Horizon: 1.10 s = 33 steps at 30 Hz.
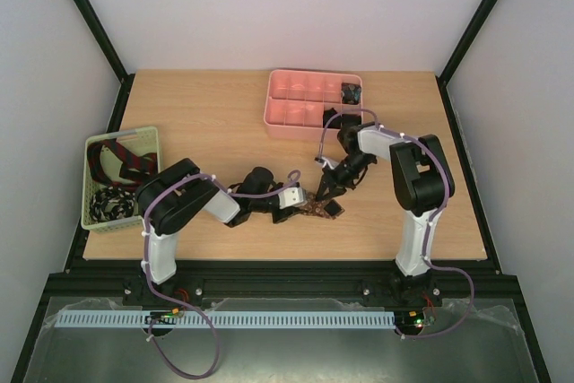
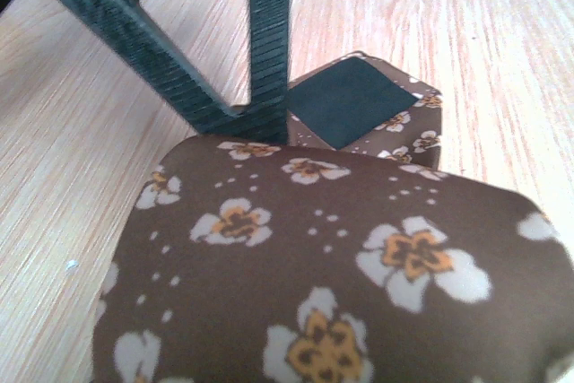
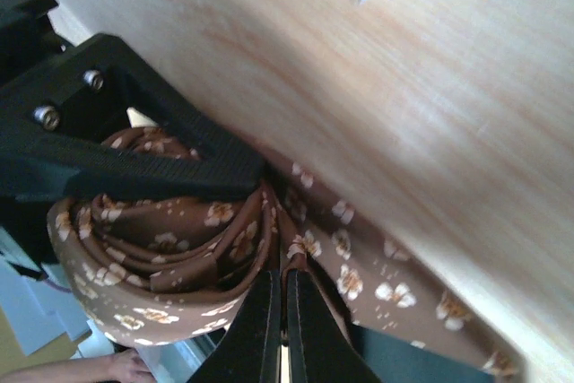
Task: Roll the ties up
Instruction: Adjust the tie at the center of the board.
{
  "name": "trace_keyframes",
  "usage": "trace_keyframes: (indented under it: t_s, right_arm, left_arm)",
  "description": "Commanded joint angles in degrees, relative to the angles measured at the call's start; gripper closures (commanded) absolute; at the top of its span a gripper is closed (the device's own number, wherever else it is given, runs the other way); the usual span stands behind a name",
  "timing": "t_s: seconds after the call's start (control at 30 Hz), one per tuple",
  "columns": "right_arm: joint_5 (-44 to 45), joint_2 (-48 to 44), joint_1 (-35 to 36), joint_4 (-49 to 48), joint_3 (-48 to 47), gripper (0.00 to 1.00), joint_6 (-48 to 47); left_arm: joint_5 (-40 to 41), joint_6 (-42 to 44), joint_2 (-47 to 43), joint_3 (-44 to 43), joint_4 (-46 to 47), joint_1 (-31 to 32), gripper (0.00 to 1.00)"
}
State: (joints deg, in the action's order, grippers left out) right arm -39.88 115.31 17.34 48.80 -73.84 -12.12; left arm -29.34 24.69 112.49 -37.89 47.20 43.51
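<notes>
1. Closest to you, the brown tie [image 1: 321, 209] lies on the table [image 1: 224, 123] at about 6 o'clock from its middle. It is partly coiled, and its loose tail lies flat on the wood.
2. Your left hand [image 1: 300, 199] clasps the coiled part from 9 o'clock.
3. Your right hand [image 3: 281, 266] meets it from 1 o'clock, with its fingers pressed together and the tips on the fabric. You cannot tell whether any cloth is caught.
4. At 9 o'clock, the green basket [image 1: 90, 217] holds more ties [image 1: 126, 163].
5. Farthest, at 12 o'clock, the pink tray [image 1: 278, 118] carries dark coils [image 1: 351, 93] in its far right and near right compartments.
</notes>
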Motion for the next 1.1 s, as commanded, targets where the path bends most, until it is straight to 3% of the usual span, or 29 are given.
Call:
trace_keyframes:
  t_s: [0.0,0.27,0.5,0.7,0.9,1.07]
  right_arm:
    - [1.40,-4.35,-0.57,8.23,4.91,0.99,0.19]
    - [12.87,2.15,-0.33,1.39,6.23,0.99,0.62]
    - [19.14,3.68,0.33,-2.52,6.45,0.99,-0.77]
    - [25.80,8.84,0.06,-4.84,-3.09,0.99,-4.12]
    - [22.88,9.02,0.08,-3.56,-5.04,0.99,-7.56]
    - [23.31,5.23,0.12,-6.91,2.40,0.99,-9.01]
  left_arm:
    - [5.57,1.14,1.51,2.65,-9.77,-0.44,0.70]
    - [2.24,-3.19,2.19,1.96,-7.92,-1.52,0.70]
    - [-0.65,-14.92,2.05,-0.64,-3.39,-4.74,0.69]
    - [0.36,-22.92,-0.59,-2.69,2.11,-5.80,0.67]
    - [-0.41,-12.03,0.38,-3.91,-3.55,-5.36,0.66]
    - [-3.60,4.00,4.21,-7.67,-20.85,-5.91,0.64]
